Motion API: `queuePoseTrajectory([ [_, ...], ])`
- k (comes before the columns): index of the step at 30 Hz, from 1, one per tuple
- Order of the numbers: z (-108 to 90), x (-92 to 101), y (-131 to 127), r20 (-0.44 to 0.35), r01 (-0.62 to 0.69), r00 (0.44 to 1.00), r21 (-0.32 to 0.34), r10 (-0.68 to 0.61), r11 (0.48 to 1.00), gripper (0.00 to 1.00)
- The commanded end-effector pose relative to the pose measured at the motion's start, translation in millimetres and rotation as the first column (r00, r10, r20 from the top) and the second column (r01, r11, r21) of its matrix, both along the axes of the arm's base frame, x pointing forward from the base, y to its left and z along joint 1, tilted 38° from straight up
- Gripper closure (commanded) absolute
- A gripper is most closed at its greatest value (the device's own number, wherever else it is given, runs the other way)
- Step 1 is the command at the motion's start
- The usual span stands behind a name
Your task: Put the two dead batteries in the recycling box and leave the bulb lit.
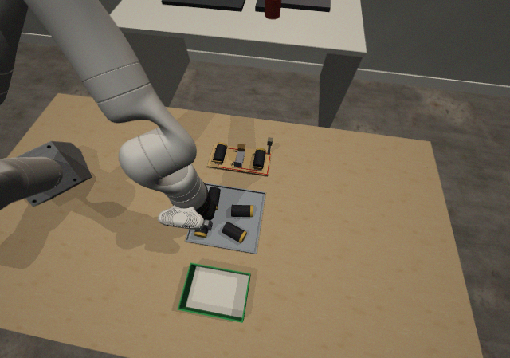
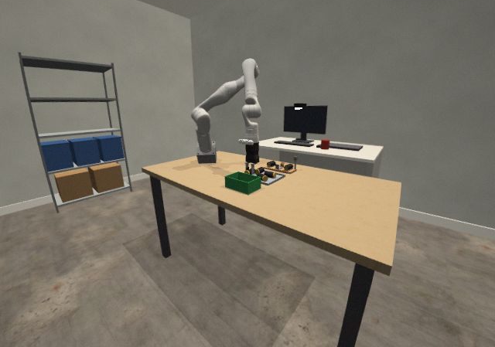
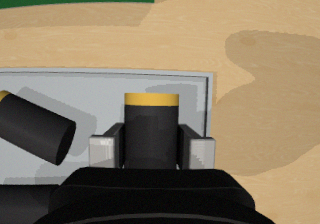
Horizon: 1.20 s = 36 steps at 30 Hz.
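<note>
Battery sits clamped in the pincer, half-hidden from the top view

My arm is a chain of smooth, pale grey rounded tube segments, with thin seam lines ringing the shell near each joint. The elbow and wrist joints bulge into soft, ball-like housings. It rises from a dark grey square base plate with small bolt holes at the corners. At the wrist a white, finely ribbed or meshed collar juts out sideways. Below it sits the black, blocky gripper body, glossy and rounded from the wrist view, ending in two short, square light grey fingers.
</note>
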<state>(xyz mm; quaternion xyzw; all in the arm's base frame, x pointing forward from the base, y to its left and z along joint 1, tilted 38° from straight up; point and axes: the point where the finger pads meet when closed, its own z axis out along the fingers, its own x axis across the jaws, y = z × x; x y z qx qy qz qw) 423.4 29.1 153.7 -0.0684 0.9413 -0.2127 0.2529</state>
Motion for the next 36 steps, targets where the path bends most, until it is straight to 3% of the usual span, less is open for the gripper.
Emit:
queuePoseTrajectory([
  [1, -4.8, 2.4, -10.4, -0.002, 0.019, 1.0, 0.0, -0.019, 1.0, 0.43],
  [14, -5.2, 2.7, -10.6, -0.002, 0.019, 1.0, 0.0, -0.019, 1.0, 0.43],
  [15, -5.2, 2.7, -10.6, -0.002, 0.019, 1.0, 0.0, -0.019, 1.0, 0.1],
  [36, -5.0, 2.5, -10.5, -0.002, 0.019, 1.0, 0.0, -0.019, 1.0, 0.1],
])
